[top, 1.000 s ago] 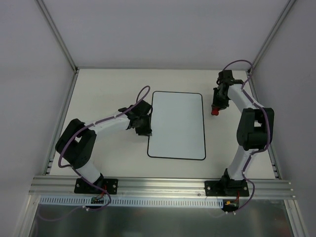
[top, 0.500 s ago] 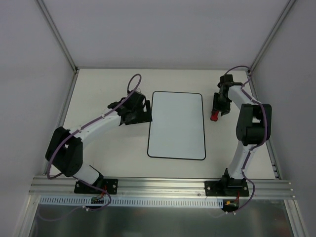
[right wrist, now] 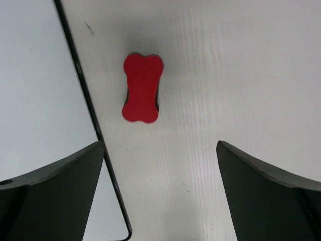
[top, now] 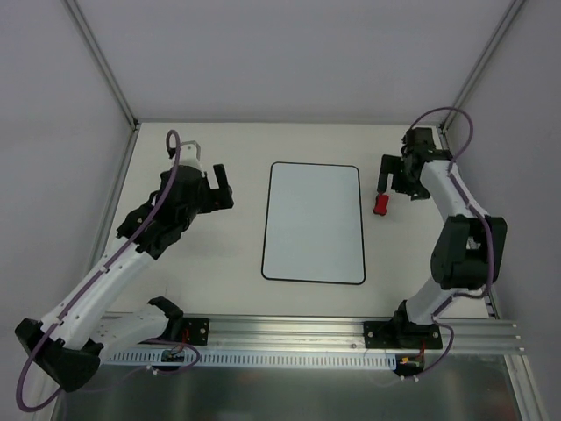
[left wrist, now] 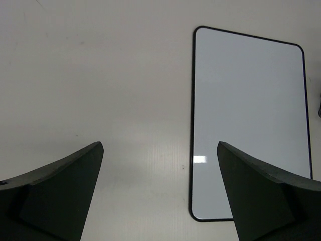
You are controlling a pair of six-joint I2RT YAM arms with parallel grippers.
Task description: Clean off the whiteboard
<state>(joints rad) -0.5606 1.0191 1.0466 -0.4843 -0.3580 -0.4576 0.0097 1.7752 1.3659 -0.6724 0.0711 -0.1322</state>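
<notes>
Whiteboard [top: 314,223] lay flat mid-table, long side running near to far, apart from both arms. No writing showed on it in the top view or in either wrist view [left wrist: 248,125].

Changes over the last second:
- Left pincer [top: 224,187] had been down at the board's left edge. It then lifted and pulled back left, well clear of the rim.
- Right pincer [top: 388,178] had been closed on the red bone-shaped eraser [top: 381,204]. It let go and drew back a little towards the far right.
- Eraser ended up lying flat on the table [top: 202,254], just right of the board's right edge near its far end, not touching the rim [right wrist: 143,88].

Read for the task: board looked clean, the hold-down was released and the tool was parked. Wiping looked done, with only arm retraction left.

Pincer state:
- Left [left wrist: 159,150]: jaws spread wide, nothing between them, only bare table and the board's left rim in view below.
- Right [right wrist: 160,148]: jaws spread wide, empty, hanging above the eraser with a clear gap to it. Board's near-right corner showed at the left of that view [right wrist: 40,100].
</notes>
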